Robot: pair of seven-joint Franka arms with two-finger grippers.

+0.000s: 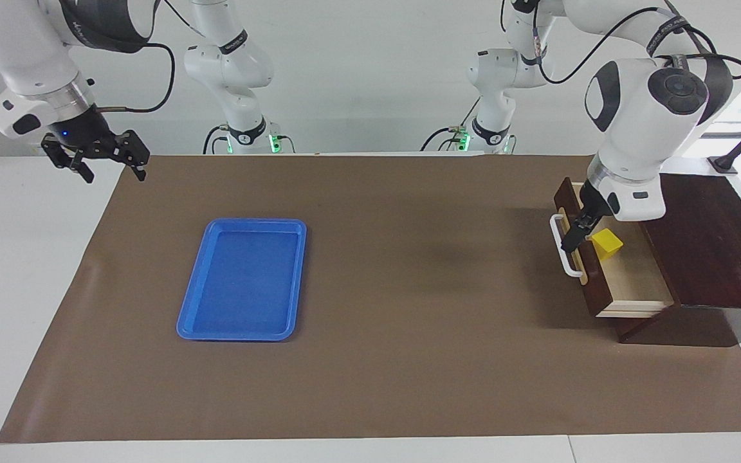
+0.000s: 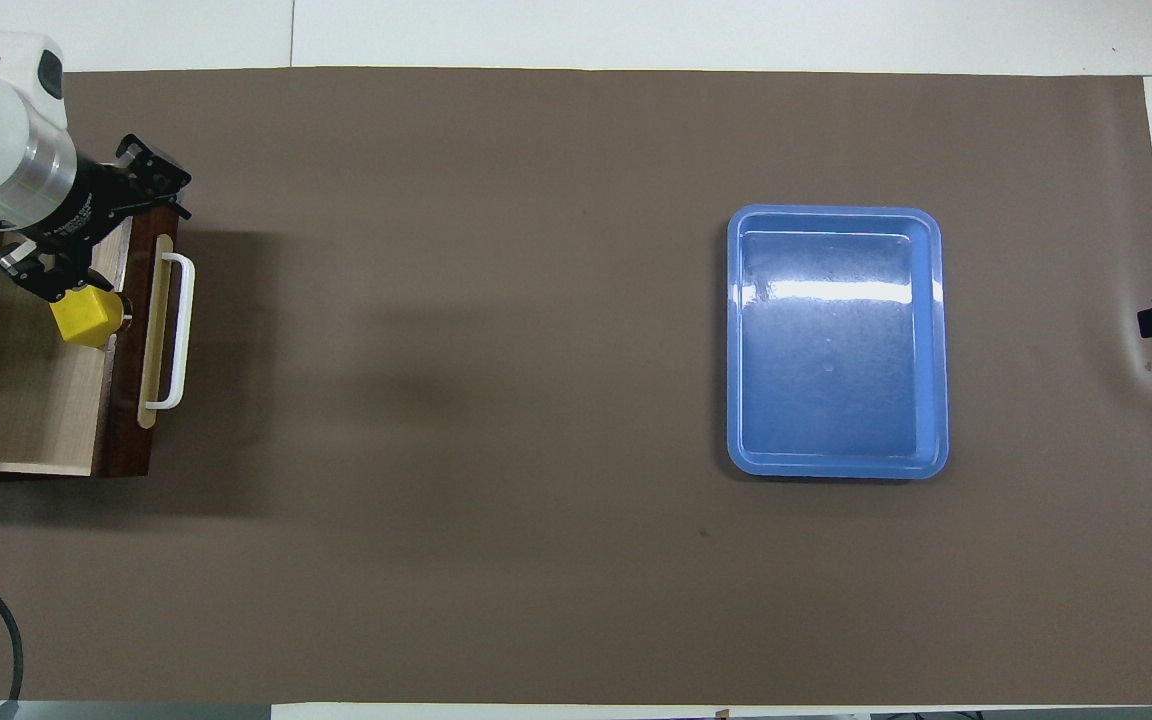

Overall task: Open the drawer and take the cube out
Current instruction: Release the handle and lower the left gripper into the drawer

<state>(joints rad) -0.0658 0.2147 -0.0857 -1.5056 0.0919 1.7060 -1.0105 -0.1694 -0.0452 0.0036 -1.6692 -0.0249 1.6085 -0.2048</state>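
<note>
I see drawer point(image 1: 628, 276) pulled out at left arm's end of bench, cube point(image 1: 606, 244) inside near its front; left gripper point(image 1: 577, 233) above drawer, jaws wide, holding nothing; right gripper point(image 1: 108, 164) waits wide over bench corner; next I'd straddle cube, then close

The drawer point(image 1: 628, 283) stands pulled out at the left arm's end of the bench point(image 1: 409, 373), the cube point(image 1: 606, 244) inside it. From there, seen from the robots, the tray point(image 1: 242, 280) lies toward three o'clock, well apart, at the right arm's end.
</note>
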